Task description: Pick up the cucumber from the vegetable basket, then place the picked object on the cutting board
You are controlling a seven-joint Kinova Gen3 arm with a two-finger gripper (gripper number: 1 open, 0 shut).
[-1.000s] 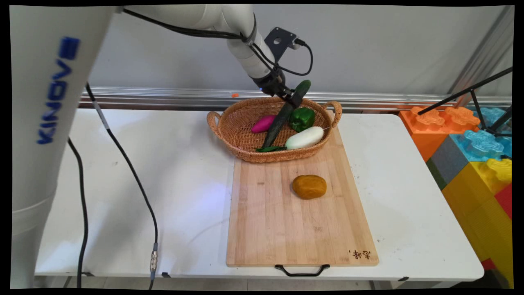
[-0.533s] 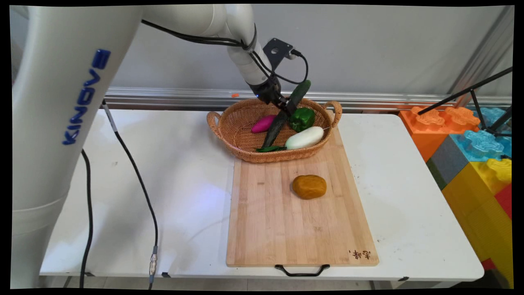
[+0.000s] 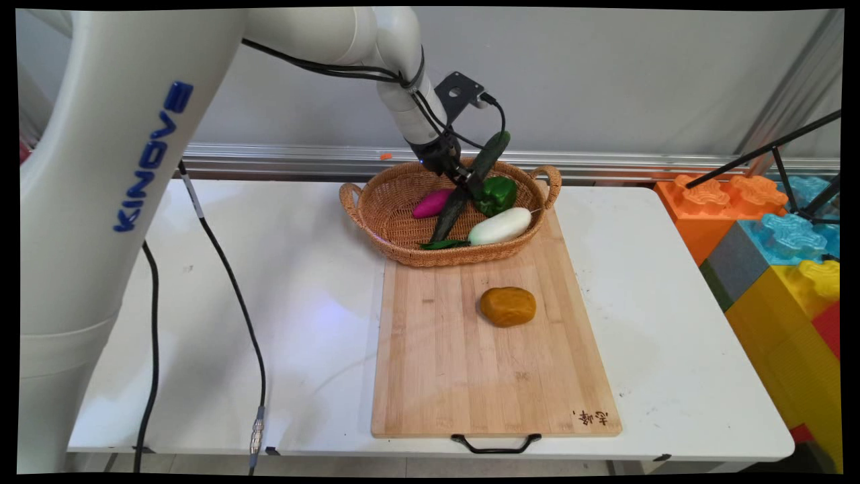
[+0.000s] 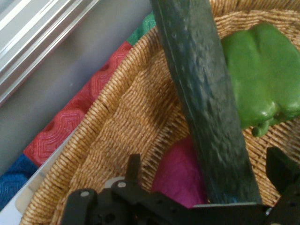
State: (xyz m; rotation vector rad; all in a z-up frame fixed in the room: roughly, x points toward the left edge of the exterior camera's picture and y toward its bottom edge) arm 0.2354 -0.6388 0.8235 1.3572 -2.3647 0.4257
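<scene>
A long dark green cucumber (image 3: 470, 181) leans steeply in the wicker basket (image 3: 390, 222). Its low end lies on the basket floor and its top end sticks up past the far rim. My gripper (image 3: 462, 180) straddles its middle and stands open. In the hand view the cucumber (image 4: 206, 103) runs between the fingers (image 4: 134, 164), with a gap on the left side. A green pepper (image 3: 497, 193) lies just right of it, a magenta vegetable (image 3: 432, 203) to its left, and a white radish (image 3: 500, 226) at the front.
The basket sits on the far end of a wooden cutting board (image 3: 470, 376). A brown potato (image 3: 508, 306) lies on the board's middle. Big coloured blocks (image 3: 779, 255) and a black tripod stand at the right. Black cables (image 3: 235, 309) hang at the left.
The gripper has shifted a little down and to the left along the cucumber. The cucumber itself has stayed leaning in the same place.
</scene>
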